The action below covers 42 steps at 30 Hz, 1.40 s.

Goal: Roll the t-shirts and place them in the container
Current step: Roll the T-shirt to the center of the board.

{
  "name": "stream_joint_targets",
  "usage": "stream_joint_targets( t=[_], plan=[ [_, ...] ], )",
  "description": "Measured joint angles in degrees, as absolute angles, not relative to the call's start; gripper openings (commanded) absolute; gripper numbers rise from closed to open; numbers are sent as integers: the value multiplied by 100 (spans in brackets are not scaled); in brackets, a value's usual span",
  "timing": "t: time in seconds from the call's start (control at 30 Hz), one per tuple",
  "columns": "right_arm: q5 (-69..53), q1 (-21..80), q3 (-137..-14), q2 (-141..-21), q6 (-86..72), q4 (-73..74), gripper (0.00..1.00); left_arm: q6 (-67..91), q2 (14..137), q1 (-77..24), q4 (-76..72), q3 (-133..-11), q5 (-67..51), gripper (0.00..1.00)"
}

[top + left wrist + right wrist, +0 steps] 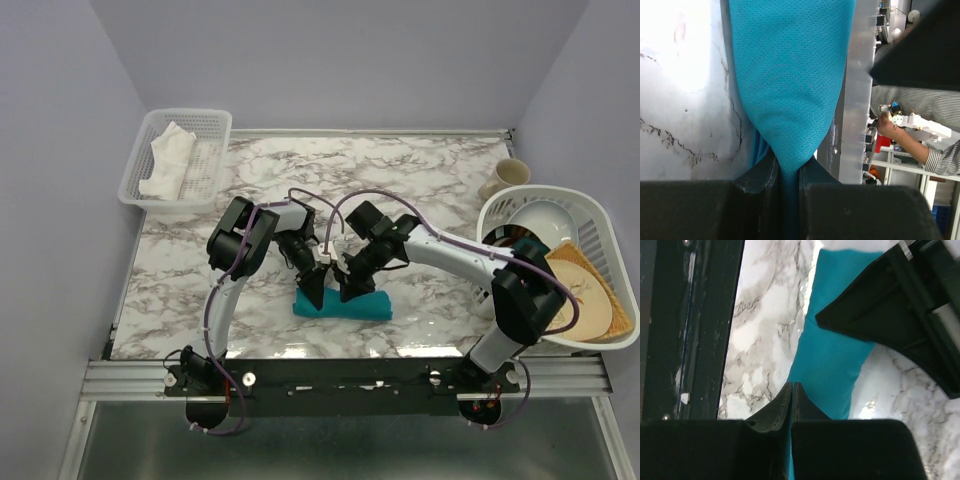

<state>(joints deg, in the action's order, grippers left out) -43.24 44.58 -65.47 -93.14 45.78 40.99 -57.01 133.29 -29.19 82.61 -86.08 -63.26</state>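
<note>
While the teal t-shirt (372, 308) is lying part-rolled left of the dish basket (556, 190), the left gripper (788, 166) is pinching its fabric tight and the right gripper (791, 386) is above the shirt, jaws shut on nothing, apparently readying a joint rolling turn.

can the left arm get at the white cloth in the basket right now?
Likely not yet. The left gripper is shut on the t-shirt, so it would have to let go first. Otherwise nothing stands between it and the cloth in the basket.
</note>
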Motion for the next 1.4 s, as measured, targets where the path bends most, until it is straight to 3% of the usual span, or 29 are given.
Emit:
stream_joint_targets(
  t=[0.57, 0.87, 0.9, 0.93, 1.1, 1.4],
  plan=[
    [-3524, 4469, -5754, -9863, 5710, 4504, 10, -5306, 13329, -2921, 8171, -8573, -6324, 10],
    [-3546, 3872, -5839, -9861, 5992, 4766, 12, -4947, 13308, -2921, 7972, -8495, -6331, 10],
    [-3557, 3785, -5900, -9861, 6038, 4864, 15, -4912, 13308, -2921, 7959, -8495, -6331, 10],
    [-3564, 3701, -5983, -9854, 6101, 4989, 99, -4869, 13308, -2921, 7950, -8495, -6329, 10],
    [-3607, 3544, -6080, -9668, 6353, 5321, 100, -4814, 13310, -2921, 7953, -8506, -6326, 10],
    [-3583, 3540, -4941, -7723, 6243, 4442, 100, -4967, 13384, -2915, 8136, -8615, -6300, 11]
  ],
)
